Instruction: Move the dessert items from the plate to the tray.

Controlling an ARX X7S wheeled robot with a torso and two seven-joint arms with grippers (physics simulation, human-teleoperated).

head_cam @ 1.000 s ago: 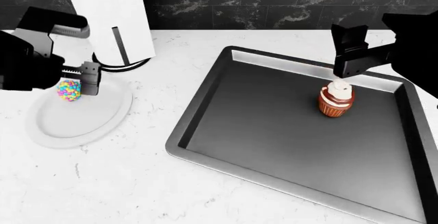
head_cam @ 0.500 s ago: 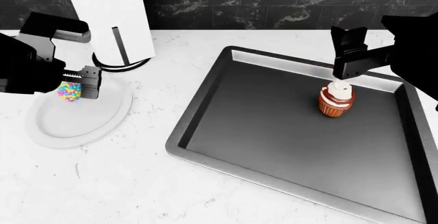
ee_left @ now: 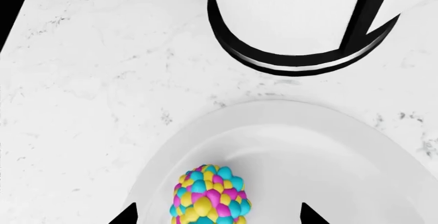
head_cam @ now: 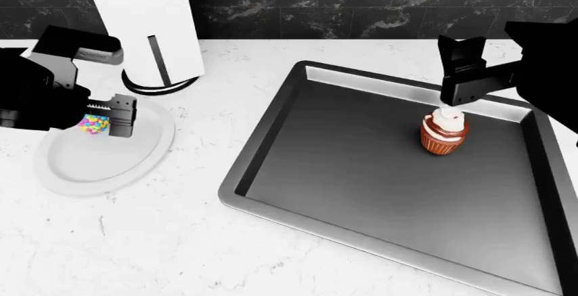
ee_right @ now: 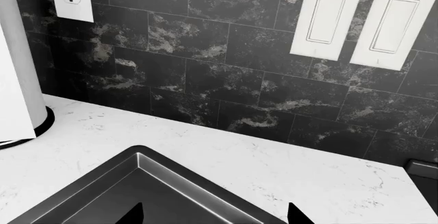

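My left tool (head_cam: 101, 121) is over the white plate (head_cam: 77, 167), its fingers spread on either side of the speckled egg sweet (ee_left: 209, 195), which sits on the plate. My right tool (head_cam: 462, 82) hovers above the cupcake (head_cam: 443, 132) standing in the tray (head_cam: 271, 133) on the worktop (head_cam: 172, 242), its fingertips apart and gripping nothing.

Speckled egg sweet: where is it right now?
In the head view the speckled egg sweet sits at the left, over the white plate, between the left gripper's fingers, far from the baking tray.
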